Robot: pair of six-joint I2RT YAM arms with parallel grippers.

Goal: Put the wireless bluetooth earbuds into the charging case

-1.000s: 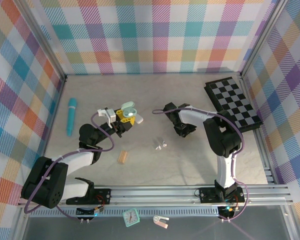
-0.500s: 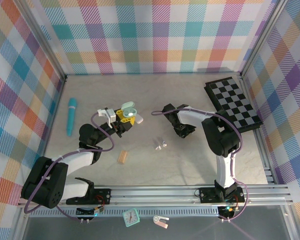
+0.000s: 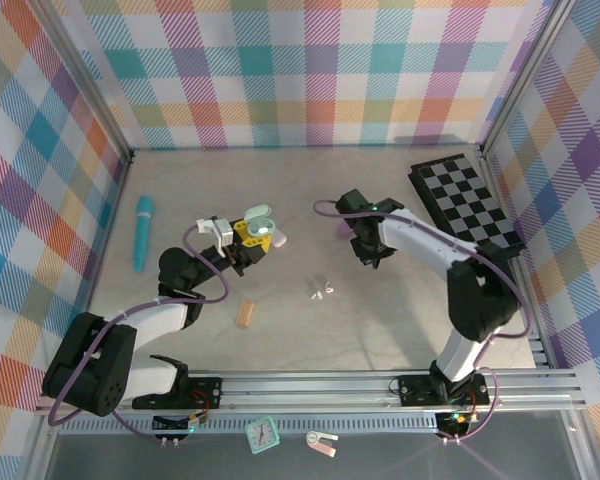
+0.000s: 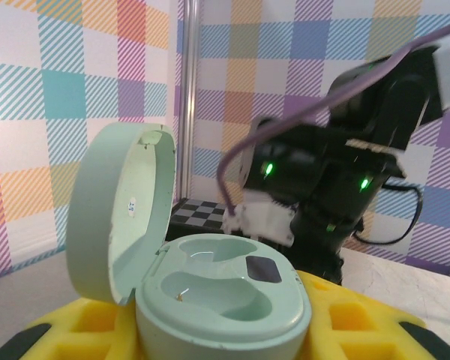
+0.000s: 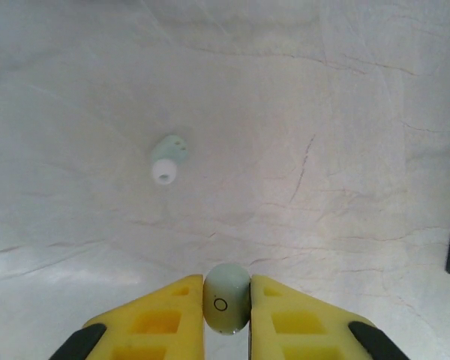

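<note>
The right gripper (image 5: pixel 226 285) is nearly closed, pinching a pale green earbud (image 5: pixel 226 307) over the tabletop (image 5: pixel 337 112). The left gripper (image 3: pixel 248 233) clamps the open case (image 4: pixel 225 296), lid raised.

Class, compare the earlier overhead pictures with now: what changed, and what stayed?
The right arm swung its elbow outward, and its jaws now grip a pale green earbud. The left arm, holding the open case, and the tan block stayed put.
</note>
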